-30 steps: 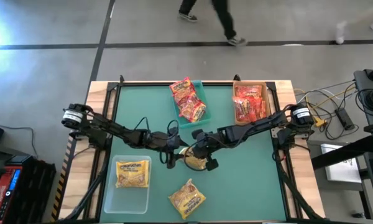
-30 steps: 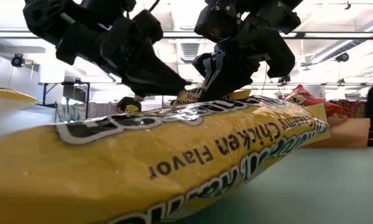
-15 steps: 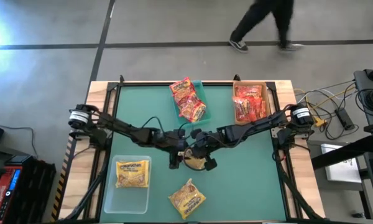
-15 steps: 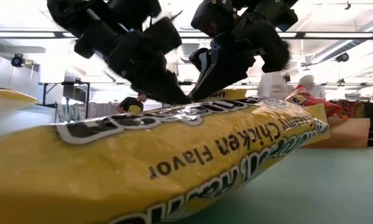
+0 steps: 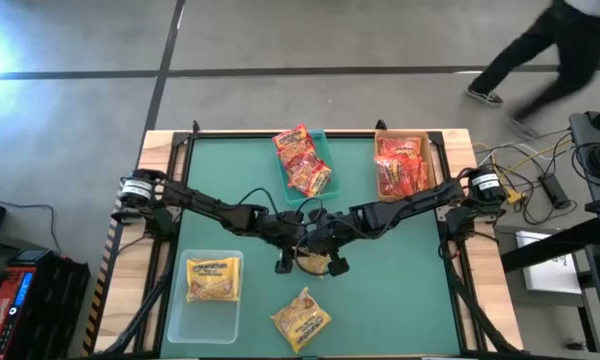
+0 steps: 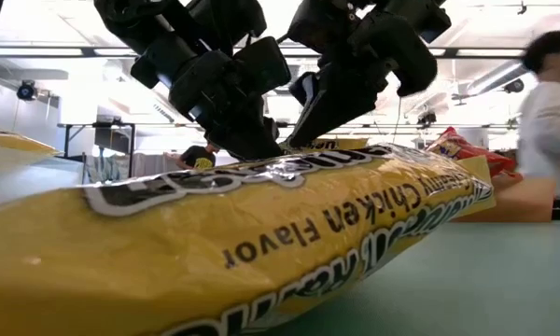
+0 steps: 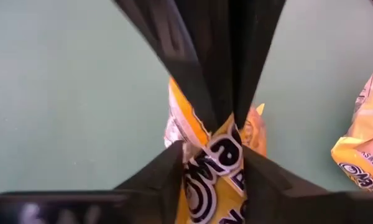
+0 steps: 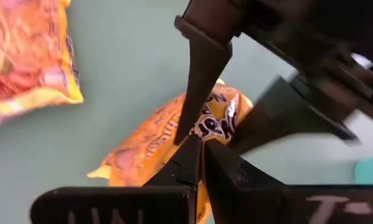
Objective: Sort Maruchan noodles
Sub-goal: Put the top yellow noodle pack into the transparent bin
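Green mat table (image 5: 220, 180), person walking behind. I noted left gripper (image 5: 298, 252) had advanced and narrowed its fingers onto yellow crinkly plastic noodle packet (image 5: 314, 262) at table centre. Right gripper (image 5: 325, 252) pinched tight on same packet. Handover under way, judging; clear bin (image 5: 177, 325) likely target.

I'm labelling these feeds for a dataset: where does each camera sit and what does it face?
High: overhead, looking straight down on the table; both arms show.
Low: at tabletop height behind a near yellow packet; both arms descend.
Left wrist: past the left gripper, closing on the centre yellow packet.
Right wrist: past the shut right gripper.
Shared: all four see that centre packet.
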`<act>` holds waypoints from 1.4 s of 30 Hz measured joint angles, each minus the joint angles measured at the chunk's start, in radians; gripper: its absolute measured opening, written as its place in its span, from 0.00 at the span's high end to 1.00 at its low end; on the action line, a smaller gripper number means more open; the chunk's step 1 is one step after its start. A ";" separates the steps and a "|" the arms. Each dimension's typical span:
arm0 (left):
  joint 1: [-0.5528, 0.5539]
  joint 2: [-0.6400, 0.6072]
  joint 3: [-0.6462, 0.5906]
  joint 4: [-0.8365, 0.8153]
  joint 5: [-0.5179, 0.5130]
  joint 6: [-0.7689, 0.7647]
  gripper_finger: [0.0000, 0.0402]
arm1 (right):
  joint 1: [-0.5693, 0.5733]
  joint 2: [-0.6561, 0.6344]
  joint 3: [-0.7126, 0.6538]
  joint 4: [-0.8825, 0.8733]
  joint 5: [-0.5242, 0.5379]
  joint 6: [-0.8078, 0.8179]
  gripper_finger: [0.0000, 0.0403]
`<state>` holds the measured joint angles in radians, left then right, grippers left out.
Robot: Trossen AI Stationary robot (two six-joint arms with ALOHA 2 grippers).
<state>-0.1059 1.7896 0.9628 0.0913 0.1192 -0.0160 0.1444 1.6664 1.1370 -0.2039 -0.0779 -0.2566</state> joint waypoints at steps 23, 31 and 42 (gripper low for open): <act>-0.002 -0.061 -0.029 -0.036 -0.031 -0.106 1.00 | 0.028 -0.096 -0.012 -0.334 -0.047 0.718 0.95; -0.018 -0.194 -0.050 -0.110 -0.032 -0.176 1.00 | 0.027 -0.106 -0.014 -0.349 0.066 0.592 0.95; -0.204 -0.350 -0.047 -0.350 -0.023 -0.472 1.00 | 0.027 -0.106 -0.065 -0.339 0.159 0.526 0.95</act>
<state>-0.3094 1.4401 0.9158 -0.2584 0.0963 -0.4884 0.1715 1.5604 1.0718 -0.5425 0.0807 0.2691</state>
